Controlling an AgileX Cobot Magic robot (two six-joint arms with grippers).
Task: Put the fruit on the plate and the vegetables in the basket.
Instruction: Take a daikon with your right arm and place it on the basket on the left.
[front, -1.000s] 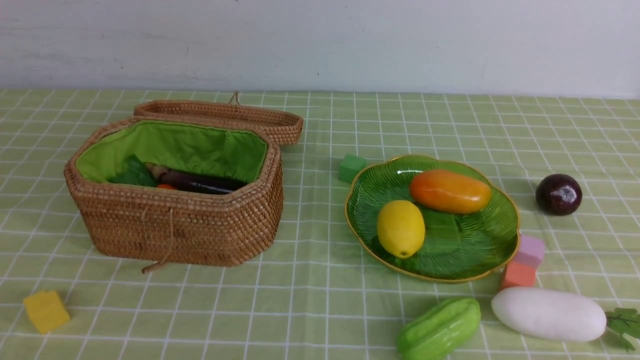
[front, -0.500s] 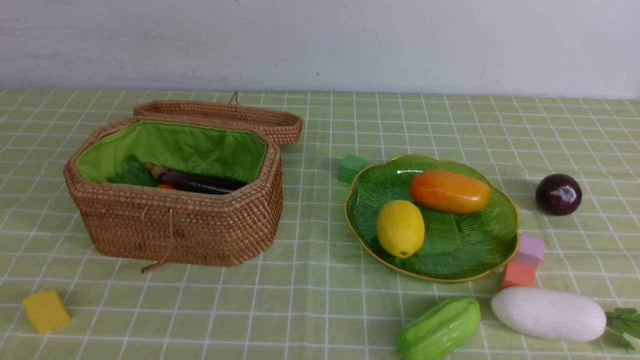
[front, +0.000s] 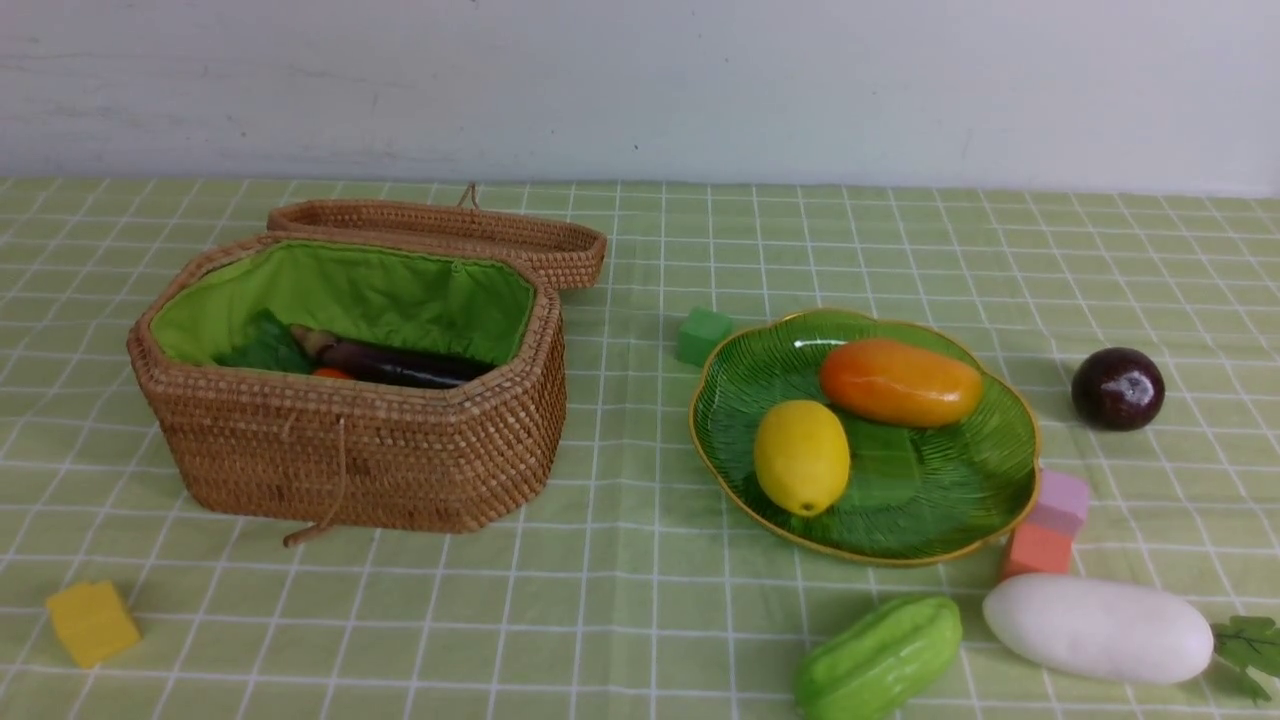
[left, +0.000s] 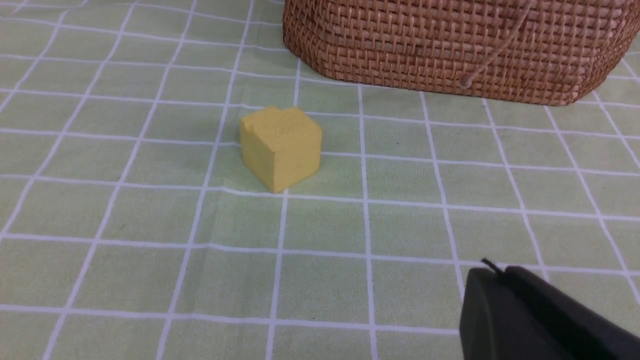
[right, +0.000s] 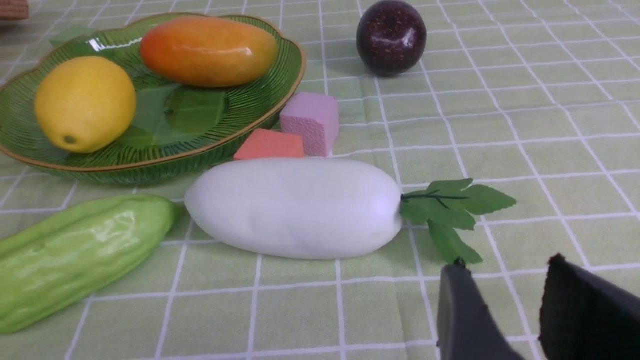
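Front, seemingly low wrists; shared plate (front: 930, 500)

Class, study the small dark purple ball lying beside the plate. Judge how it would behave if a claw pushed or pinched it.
Being round, the dark purple ball would probably roll at a nudge. Its glossy skin, with bright highlights, suggests it may slip from a pinch off its middle. It looks hard, so likely keeps its shape.

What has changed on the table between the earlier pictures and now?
Nothing visibly changed. The lemon and mango lie on the plate, the eggplant in the basket; the purple ball, gourd and radish rest on the cloth.
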